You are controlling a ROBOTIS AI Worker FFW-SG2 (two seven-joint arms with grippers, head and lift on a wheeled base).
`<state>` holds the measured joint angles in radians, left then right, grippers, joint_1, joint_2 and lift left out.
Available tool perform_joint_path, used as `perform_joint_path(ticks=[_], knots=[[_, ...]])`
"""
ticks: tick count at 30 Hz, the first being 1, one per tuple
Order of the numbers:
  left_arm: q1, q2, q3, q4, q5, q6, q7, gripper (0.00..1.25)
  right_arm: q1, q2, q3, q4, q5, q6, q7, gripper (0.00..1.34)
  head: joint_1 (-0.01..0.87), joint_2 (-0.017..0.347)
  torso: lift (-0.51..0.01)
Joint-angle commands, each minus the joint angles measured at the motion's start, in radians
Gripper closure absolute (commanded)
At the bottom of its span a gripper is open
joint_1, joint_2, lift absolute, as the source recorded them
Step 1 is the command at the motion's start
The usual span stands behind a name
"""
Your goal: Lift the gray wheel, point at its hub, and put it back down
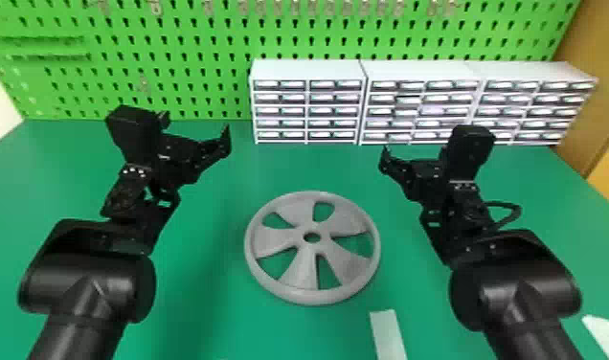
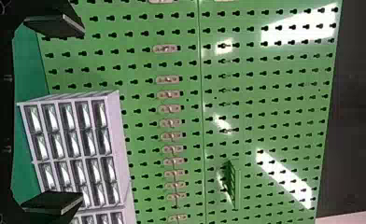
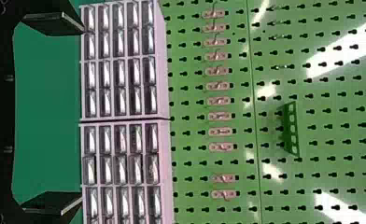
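The wheel is laid flat and central on the table, probably to be reached from 2 sides. The left gripper and right gripper are opened wide, with nothing held.

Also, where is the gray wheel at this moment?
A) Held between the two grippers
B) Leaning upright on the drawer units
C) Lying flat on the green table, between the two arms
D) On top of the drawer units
C: the gray wheel lies flat on the green table, touched by neither arm.
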<state>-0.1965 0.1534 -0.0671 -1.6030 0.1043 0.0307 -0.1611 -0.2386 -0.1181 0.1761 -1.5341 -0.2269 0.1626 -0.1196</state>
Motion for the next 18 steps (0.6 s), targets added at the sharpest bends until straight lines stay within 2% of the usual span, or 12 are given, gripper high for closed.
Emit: perform_joint_path(ticks=[1,18], knots=[[0.002,0.000,0.001,0.000,0.000,0.000,0.000,0.05,0.001,0.000,-0.001,-0.001,0.000,0.000,0.000,0.06,0.692,0.048,-0.088],[0.003,0.000,0.003,0.000,0.002,0.000,0.000,0.06,-0.005,0.000,0.006,-0.001,0.000,0.000,0.000,0.06,0.692,0.048,-0.088]])
